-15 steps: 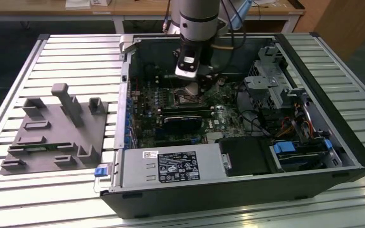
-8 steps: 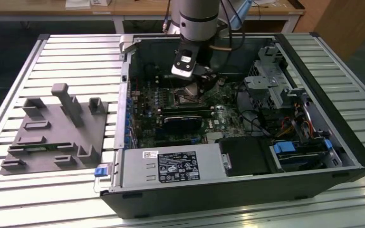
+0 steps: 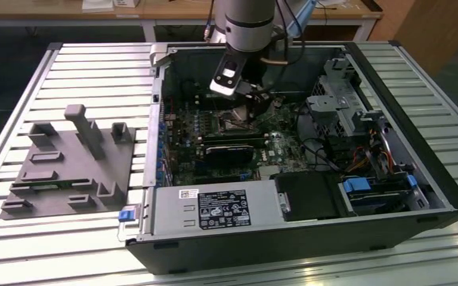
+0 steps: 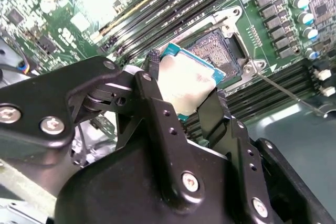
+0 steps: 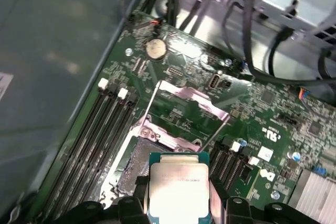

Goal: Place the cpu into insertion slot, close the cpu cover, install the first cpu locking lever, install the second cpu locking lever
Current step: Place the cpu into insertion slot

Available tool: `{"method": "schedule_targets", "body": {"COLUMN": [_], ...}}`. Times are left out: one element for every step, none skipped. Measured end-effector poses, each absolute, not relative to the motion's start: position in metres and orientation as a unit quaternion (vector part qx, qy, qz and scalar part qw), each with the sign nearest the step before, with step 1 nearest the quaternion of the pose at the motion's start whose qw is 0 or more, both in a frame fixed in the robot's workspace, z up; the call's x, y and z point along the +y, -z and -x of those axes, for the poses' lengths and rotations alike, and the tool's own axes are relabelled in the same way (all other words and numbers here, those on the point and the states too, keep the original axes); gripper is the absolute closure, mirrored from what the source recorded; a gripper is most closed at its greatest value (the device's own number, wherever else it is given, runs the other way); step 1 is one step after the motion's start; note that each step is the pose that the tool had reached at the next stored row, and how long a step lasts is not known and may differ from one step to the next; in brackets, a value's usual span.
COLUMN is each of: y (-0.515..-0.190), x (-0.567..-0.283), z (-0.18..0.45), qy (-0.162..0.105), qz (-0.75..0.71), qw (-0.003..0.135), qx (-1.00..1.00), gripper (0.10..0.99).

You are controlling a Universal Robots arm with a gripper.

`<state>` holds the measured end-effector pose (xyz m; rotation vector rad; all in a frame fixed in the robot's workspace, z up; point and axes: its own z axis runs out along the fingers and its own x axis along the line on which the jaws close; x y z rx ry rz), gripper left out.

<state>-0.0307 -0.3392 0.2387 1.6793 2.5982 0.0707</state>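
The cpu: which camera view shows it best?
The first wrist view: the cpu faces the lens, its metal top clear in the end effector. The second wrist view shows it slanted, partly behind a finger. In the exterior view it shows only small.

Grey moulded plastic fixture block lies on slatted metal table, just beside open black computer case.

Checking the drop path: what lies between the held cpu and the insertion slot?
Nothing; in the second wrist view the cpu in the claw hangs right over the bare insertion slot.
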Motion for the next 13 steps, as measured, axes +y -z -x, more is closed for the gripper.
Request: {"method": "schedule_targets", "body": {"y": [-0.2387,-0.2386,-0.2385,-0.2385,-0.2385,-0.2384,-0.2384,-0.2384,-0.2383,-0.2383,-0.2382,-0.2382,-0.2382], "x": [-0.3392,-0.3392,-0.3392,-0.3392,-0.3392,-0.3392,-0.3392,-0.3392,-0.3392,-0.3392,-0.3392,-0.3392,-0.3392], "z": [0.0307,0.0307,0.0307,0.0307,0.0307,0.0307,0.0307,0.0307,0.0307,0.0307,0.0307,0.0307,0.0307], "qy": [-0.022,-0.022,-0.022,-0.021,-0.021,-0.021,-0.02,-0.02,-0.02,-0.019,-0.019,-0.018,-0.018], "qz": [-0.548,-0.554,-0.56,-0.566,-0.572,-0.578,-0.584,-0.589,-0.595,-0.601,-0.606,-0.612,-0.618], "qw": [0.024,0.024,0.024,0.025,0.025,0.025,0.025,0.026,0.026,0.026,0.027,0.027,0.027], "qx": [0.836,0.832,0.828,0.824,0.82,0.816,0.811,0.807,0.803,0.799,0.795,0.79,0.786], "gripper": [0.545,0.545,0.545,0.545,0.545,0.545,0.545,0.545,0.545,0.545,0.545,0.545,0.545]}}
